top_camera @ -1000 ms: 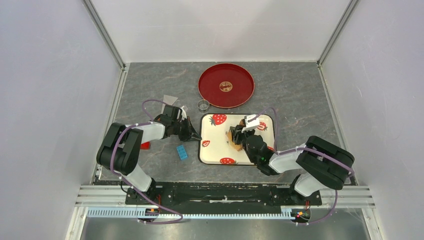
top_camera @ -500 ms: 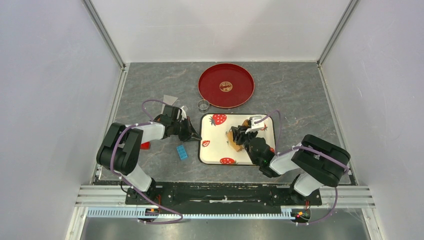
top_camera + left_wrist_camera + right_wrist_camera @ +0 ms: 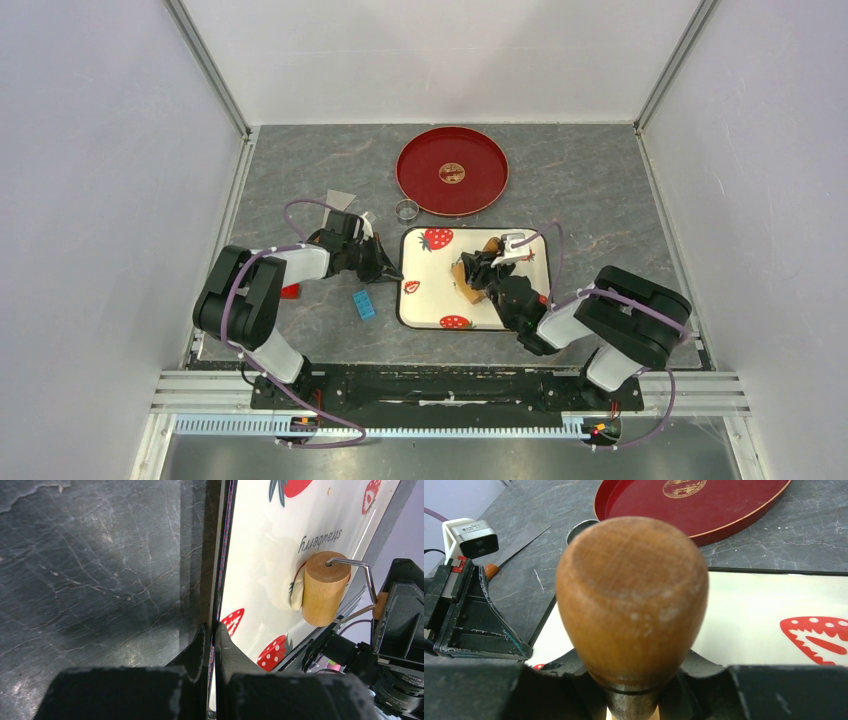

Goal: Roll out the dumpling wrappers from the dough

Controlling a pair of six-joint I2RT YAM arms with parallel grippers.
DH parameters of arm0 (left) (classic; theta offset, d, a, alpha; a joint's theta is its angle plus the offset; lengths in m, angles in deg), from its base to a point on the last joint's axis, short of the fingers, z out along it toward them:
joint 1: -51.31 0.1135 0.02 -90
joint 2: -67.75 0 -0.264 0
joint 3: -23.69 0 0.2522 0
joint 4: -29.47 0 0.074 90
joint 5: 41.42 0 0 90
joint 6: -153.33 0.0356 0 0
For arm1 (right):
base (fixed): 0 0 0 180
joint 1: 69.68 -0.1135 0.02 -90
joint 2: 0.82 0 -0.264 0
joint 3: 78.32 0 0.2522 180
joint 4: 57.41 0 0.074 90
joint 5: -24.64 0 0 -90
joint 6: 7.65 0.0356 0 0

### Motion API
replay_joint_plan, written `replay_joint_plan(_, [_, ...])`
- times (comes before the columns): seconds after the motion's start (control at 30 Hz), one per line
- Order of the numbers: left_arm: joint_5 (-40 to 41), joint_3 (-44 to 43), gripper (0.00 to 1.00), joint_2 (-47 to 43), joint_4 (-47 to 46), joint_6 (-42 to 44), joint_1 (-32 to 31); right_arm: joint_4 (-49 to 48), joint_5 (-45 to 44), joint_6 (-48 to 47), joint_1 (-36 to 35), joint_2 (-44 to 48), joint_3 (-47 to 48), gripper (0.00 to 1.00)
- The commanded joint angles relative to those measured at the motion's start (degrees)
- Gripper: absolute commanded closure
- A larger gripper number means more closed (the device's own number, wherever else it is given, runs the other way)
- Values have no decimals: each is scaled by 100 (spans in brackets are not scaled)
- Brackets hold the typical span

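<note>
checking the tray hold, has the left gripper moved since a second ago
No. The left gripper stays on the left rim of the strawberry tray, same gap to the blue block.

Overhead view: bright, even, diffuse light, with soft shadows beside the arms [image 3: 290, 265] on the counter [image 3: 600, 190]. Left wrist view: glare bleaches the strawberry tray [image 3: 260, 540] toward 1 o'clock; the dark fingers [image 3: 227, 652] at 6 o'clock are blurred. Right wrist view: the wooden handle [image 3: 631, 600] shows legible grain; its surroundings are softer.
</note>
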Motion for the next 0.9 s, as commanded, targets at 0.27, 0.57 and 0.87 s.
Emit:
replay_joint_plan(0.27, [1002,274,98,386,432,39,8,2813,453,177,-387,-878,-739,100])
replay_joint_plan(0.57, [1005,266,98,399,441,34,7,2620,481,334,-409,-1221,-910,100])
replay_joint_plan(0.87, [1013,265,98,393,453,37,7,2573,514,378,-531,-1386,-918,100])
